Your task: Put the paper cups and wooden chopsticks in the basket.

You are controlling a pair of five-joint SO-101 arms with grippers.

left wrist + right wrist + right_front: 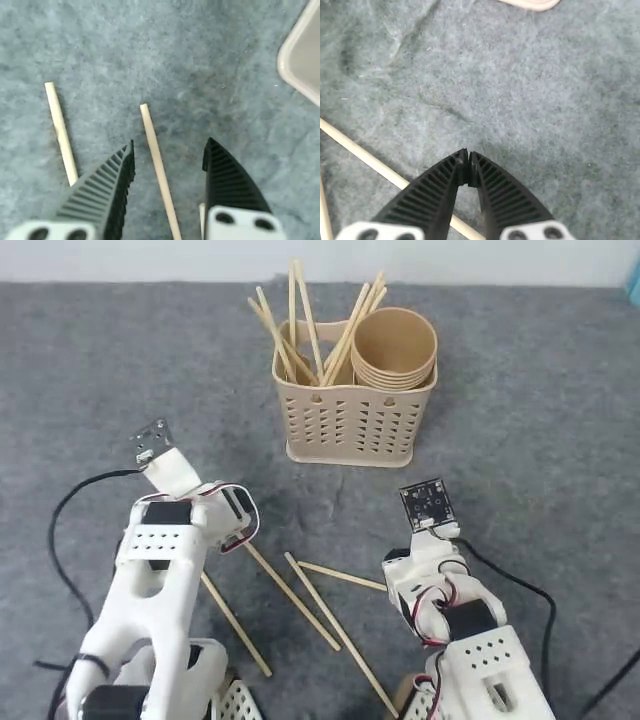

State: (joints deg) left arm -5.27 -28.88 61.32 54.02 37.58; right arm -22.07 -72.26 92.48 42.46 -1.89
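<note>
In front of the beige perforated plastic basket [350, 440], four thin pale wooden chopsticks [292, 597] are seen lying on the grey carpet [540, 440]. One chopstick [159, 170] is straddled, untouched, by the spread left gripper [170, 145]. It is judged light, stiff and prone to rolling, so a pinch near its middle is advised. The brown paper cups [394, 345] are stacked inside the basket. The right gripper [469, 155] is pressed together on nothing.

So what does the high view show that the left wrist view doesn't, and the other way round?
The high view adds the stacked paper cups and the chopsticks standing in the basket. The left wrist view adds the left end effector, open, its jaws either side of one loose chopstick. Both share the grey mat, loose chopsticks lying on it, and the basket.
</note>
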